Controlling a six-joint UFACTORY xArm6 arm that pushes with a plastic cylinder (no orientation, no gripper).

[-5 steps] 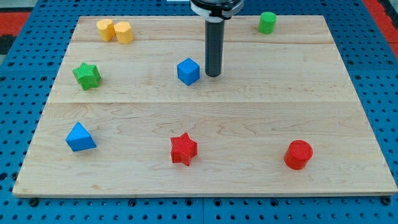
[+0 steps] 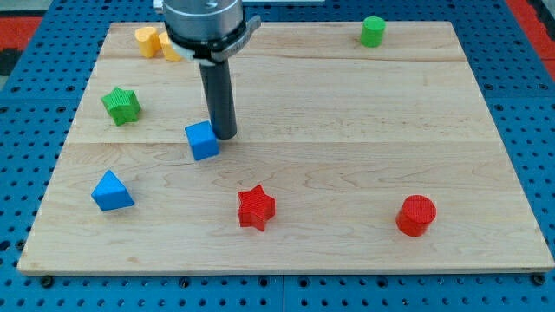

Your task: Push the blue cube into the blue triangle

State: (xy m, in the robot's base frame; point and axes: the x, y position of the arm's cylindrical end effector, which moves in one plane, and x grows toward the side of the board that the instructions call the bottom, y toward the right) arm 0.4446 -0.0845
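My tip [image 2: 225, 136] rests on the wooden tabletop [image 2: 364, 139] touching or just beside the upper right edge of the blue cube [image 2: 202, 140], which sits left of the board's middle. There are no fingers on this arm, only the straight dark rod, so nothing is held and there is no opening to report. The blue triangle [image 2: 112, 191] lies toward the view's bottom left of the cube, clearly apart from it, with bare wood between the two. A green star [image 2: 120, 105] sits near the view's left edge, above the triangle and to the upper left of the cube. At the view's top left a yellow block [image 2: 147, 40] shows beside the arm's housing, which hides part of it, so its full shape cannot be made out. A green cylinder [image 2: 373, 31] stands near the view's top right. Along the view's bottom, a red star [image 2: 256, 207] lies below and to the right of the cube, and a red cylinder [image 2: 416, 215] lies well apart, farther to the view's right.
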